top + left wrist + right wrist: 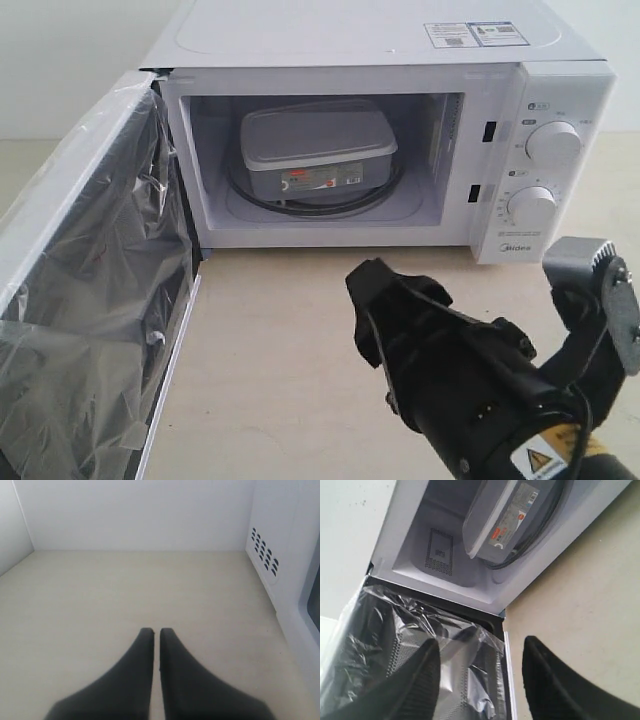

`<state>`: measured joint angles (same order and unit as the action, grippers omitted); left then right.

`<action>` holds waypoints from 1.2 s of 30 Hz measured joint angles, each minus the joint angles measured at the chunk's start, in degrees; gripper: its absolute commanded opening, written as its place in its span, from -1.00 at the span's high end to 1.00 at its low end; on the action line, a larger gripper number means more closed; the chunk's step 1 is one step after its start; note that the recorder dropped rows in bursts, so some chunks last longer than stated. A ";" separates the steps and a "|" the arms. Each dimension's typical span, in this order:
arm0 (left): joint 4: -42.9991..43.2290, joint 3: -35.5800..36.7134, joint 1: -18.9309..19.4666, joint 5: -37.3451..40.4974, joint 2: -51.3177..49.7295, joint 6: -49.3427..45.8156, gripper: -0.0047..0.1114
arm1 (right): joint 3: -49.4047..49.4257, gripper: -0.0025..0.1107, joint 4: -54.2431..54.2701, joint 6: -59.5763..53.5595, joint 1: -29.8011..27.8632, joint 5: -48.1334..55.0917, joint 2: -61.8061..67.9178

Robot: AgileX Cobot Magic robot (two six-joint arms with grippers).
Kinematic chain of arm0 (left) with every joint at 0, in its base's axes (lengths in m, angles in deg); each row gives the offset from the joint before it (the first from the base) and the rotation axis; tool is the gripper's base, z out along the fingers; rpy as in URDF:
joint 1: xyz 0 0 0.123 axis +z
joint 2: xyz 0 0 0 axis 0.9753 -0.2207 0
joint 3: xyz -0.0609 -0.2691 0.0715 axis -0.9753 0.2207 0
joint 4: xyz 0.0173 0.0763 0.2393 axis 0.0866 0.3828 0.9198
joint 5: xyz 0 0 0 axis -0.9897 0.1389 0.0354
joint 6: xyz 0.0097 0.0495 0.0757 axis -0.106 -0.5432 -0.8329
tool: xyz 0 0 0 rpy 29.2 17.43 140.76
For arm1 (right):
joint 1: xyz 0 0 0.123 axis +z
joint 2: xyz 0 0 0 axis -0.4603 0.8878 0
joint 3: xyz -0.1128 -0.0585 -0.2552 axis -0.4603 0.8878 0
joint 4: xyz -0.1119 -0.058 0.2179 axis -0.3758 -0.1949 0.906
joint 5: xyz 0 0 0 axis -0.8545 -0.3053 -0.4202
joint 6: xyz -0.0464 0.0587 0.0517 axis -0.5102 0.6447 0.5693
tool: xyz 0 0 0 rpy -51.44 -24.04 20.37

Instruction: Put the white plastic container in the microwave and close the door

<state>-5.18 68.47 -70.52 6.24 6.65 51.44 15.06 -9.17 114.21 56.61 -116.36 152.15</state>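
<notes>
Both pincers are holding nothing: right pincer [480,647] partly open, left pincer [154,631] nearly closed. Ahead of the right, the container [315,150] is sitting inside the microwave [560,90].

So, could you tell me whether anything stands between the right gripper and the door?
Nothing visible does. The right gripper hovers open over the table beside the wide-open door, and the white plastic container sits fully inside the microwave, clear of the door's closing swing.
</notes>
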 measured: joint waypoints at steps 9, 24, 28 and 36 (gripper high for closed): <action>0.00 0.00 0.00 0.00 0.00 0.00 0.84 | 3.75 0.15 5.54 -14.79 1.66 -2.19 -4.95; 0.00 0.00 0.00 0.00 0.00 0.00 0.84 | 3.84 0.15 14.13 -27.41 1.66 -4.76 -14.72; 0.00 0.00 0.00 0.00 0.00 0.00 0.84 | 3.84 0.15 14.24 -27.66 1.66 -5.25 -14.72; 0.00 0.00 0.00 0.00 0.00 0.00 0.84 | 3.97 0.15 14.35 -38.67 1.66 -6.53 -14.72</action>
<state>-5.18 68.47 -70.52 6.24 6.65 51.44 19.03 5.18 75.55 58.27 -122.89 137.43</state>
